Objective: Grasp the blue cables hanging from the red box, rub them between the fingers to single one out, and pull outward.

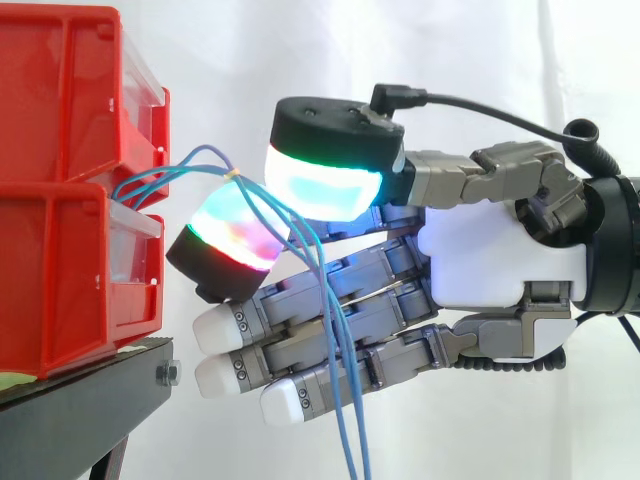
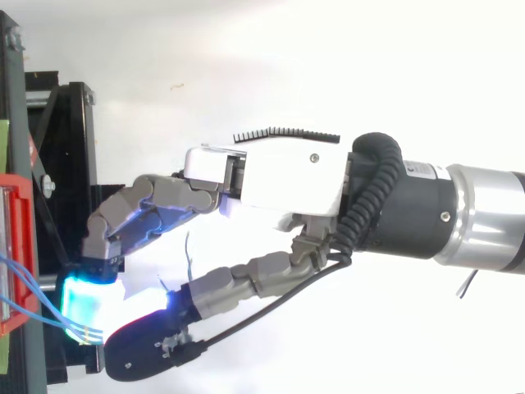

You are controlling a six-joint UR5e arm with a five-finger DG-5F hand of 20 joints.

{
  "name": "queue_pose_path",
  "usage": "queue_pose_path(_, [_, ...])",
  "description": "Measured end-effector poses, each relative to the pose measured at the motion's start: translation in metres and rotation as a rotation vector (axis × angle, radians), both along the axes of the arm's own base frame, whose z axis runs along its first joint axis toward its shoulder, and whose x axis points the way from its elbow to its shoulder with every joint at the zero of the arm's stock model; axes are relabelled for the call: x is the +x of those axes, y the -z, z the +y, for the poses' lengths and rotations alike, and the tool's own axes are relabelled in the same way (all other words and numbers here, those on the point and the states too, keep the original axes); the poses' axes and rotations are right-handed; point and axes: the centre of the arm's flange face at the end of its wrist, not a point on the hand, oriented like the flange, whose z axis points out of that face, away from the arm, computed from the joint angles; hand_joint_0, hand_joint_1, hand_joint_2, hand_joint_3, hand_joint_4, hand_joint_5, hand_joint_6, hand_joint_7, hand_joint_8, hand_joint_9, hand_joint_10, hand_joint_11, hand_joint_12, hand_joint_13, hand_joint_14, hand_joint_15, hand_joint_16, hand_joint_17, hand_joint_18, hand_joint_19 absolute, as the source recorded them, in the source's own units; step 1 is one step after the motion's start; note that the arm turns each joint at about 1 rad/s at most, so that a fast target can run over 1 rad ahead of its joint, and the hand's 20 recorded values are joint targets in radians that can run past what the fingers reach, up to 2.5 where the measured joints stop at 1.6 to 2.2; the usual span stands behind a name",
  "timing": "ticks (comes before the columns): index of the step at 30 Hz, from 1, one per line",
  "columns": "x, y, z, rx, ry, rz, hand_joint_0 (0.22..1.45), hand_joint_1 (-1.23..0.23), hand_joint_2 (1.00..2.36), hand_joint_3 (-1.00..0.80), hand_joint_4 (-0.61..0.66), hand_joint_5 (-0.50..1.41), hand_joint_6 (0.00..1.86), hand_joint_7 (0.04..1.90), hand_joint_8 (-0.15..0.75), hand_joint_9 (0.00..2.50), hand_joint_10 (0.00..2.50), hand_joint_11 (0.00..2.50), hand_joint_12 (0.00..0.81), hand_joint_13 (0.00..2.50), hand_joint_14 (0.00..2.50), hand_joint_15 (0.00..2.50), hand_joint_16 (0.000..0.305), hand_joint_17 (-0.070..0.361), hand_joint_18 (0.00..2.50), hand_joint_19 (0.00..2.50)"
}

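White curtain [image 1: 300, 60]; hand [image 1: 490, 250] apparently pinching cables [image 1: 232, 172].

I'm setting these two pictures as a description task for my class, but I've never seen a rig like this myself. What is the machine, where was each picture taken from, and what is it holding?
It is a robot arm ending in a mechanical hand with fingers and a thumb. The glowing fingertips are thick pads that belong to the hand; they are not lamps. The side view is taken level with the work, with the arm entering from the right. The top view looks down on the same scene. At the left, red bins are stacked on a black stand in front of a white curtain. Thin blue cables come out of the bins and pass between two glowing pads, which appear to pinch them. Below the pads they hang loose.
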Motion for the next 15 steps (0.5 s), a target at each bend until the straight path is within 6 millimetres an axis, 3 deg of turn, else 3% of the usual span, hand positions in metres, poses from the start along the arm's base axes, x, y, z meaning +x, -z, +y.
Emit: queue_pose_path(15, [-0.0010, 0.0003, 0.0063, 0.357, -0.028, -0.033, 0.56, -0.72, 1.00, -0.50, 0.24, -0.12, 0.84, 0.83, 0.375, 0.79, 0.01, 0.31, 0.383, 0.51, 0.01, 0.19, 0.051, 0.114, 0.61, 0.27])
